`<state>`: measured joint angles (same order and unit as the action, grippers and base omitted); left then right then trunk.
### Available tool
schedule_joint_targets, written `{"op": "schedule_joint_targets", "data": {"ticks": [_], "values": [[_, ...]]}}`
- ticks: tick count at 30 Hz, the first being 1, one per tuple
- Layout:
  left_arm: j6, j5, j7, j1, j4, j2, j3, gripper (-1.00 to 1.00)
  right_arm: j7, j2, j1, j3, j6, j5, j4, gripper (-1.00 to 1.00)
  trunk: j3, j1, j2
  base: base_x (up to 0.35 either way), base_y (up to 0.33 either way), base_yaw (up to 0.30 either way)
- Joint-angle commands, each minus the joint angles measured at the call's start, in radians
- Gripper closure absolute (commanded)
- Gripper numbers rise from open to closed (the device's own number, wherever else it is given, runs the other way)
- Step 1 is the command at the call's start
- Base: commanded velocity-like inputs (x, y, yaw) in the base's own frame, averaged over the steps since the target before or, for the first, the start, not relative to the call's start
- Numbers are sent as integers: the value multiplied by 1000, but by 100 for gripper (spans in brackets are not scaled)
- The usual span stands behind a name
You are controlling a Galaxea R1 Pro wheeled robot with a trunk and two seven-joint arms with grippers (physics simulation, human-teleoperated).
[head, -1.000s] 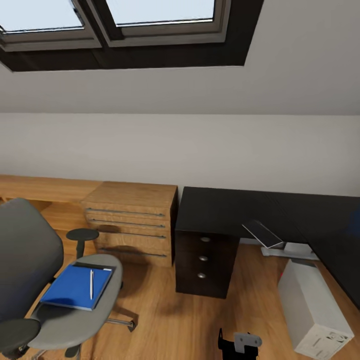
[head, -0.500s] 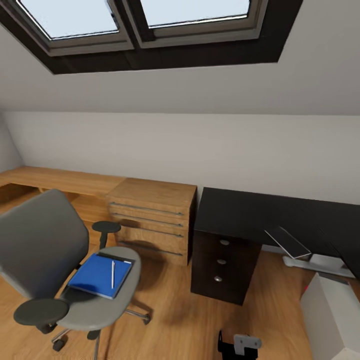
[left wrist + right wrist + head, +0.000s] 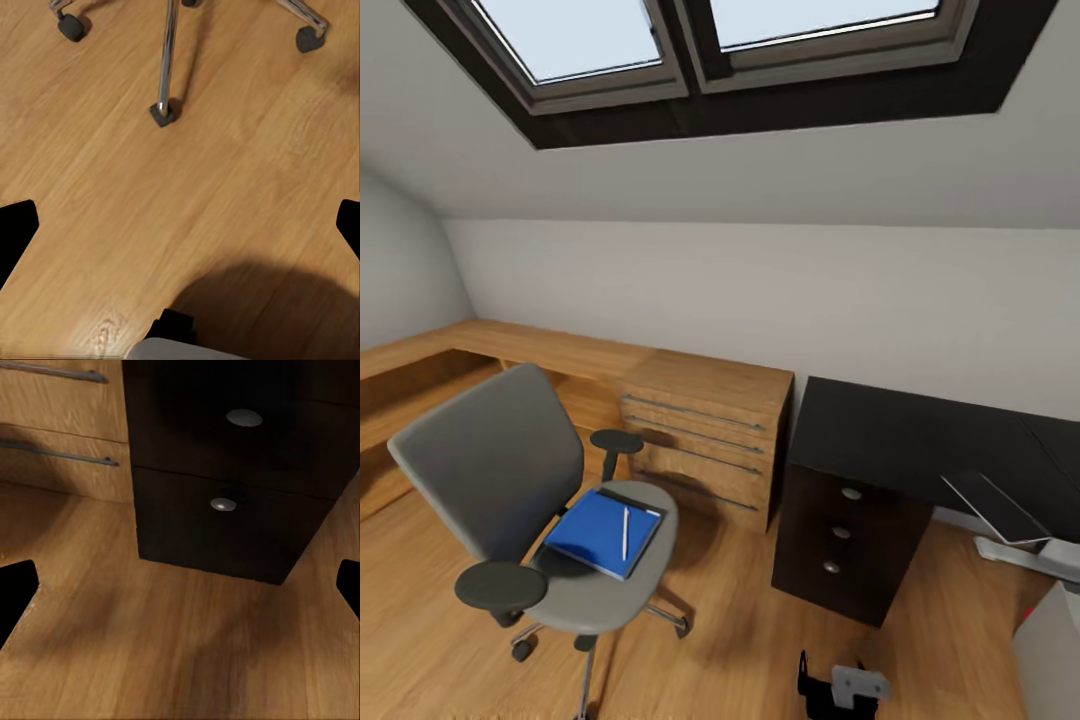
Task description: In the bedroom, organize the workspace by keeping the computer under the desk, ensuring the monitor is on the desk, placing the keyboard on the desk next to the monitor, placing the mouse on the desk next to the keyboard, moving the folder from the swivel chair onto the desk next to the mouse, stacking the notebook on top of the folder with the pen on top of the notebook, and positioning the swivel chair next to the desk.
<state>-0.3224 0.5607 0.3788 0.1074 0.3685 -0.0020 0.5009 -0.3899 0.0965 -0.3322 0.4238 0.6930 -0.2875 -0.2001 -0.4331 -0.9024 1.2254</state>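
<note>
Right now the chair (image 3: 550, 520) stands on the wood floor (image 3: 720, 650), well apart from the desk (image 3: 920, 440), w/ a wooden drawer chest (image 3: 705, 440) between them along the wall. Folder (image 3: 603, 532) lies flat on the chair seat, near its front edge, and the pen (image 3: 625, 532) lies on top of the folder, toward its desk-side edge. Desk's black top is bare at the end nearest the chest; its drawer unit (image 3: 847, 545) sits under that end, just beside the chest. A grey slab (image 3: 995, 507) leans tilted by the desk's far end, over a pale base (image 3: 1030, 555); can't tell what it is. Left gripper (image 3: 180, 225) hangs over bare floor near the chair's chrome legs and casters (image 3: 161, 112), fingers (image 3: 15, 229) spread wide, nothing between. Right gripper (image 3: 180, 585) faces the drawer unit's front (image 3: 225, 502) low over the floor, fingers (image 3: 15, 589) likewise spread, holding nothing.
</note>
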Motion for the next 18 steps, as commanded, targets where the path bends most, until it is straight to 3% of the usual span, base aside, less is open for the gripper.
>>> {"op": "schedule_joint_targets", "data": {"ticks": [1, 6, 18], "values": [[-4, 7, 6, 1, -1, 0, 8, -100, -11, -1, -1, 8, 78, -6, 2, -100, -2, 0, 1, 0, 0, 272], [-4, 7, 6, 2, -1, 0, 8, -100, -26, -3, -1, 7, 213, -4, 41, -100, -5, 0, 1, 0, 0, 272], [-4, 6, 6, 1, -1, 0, 8, -100, -35, -3, -1, 7, 228, -4, 52, -100, -13, 0, 1, 0, 0, 272]]}}
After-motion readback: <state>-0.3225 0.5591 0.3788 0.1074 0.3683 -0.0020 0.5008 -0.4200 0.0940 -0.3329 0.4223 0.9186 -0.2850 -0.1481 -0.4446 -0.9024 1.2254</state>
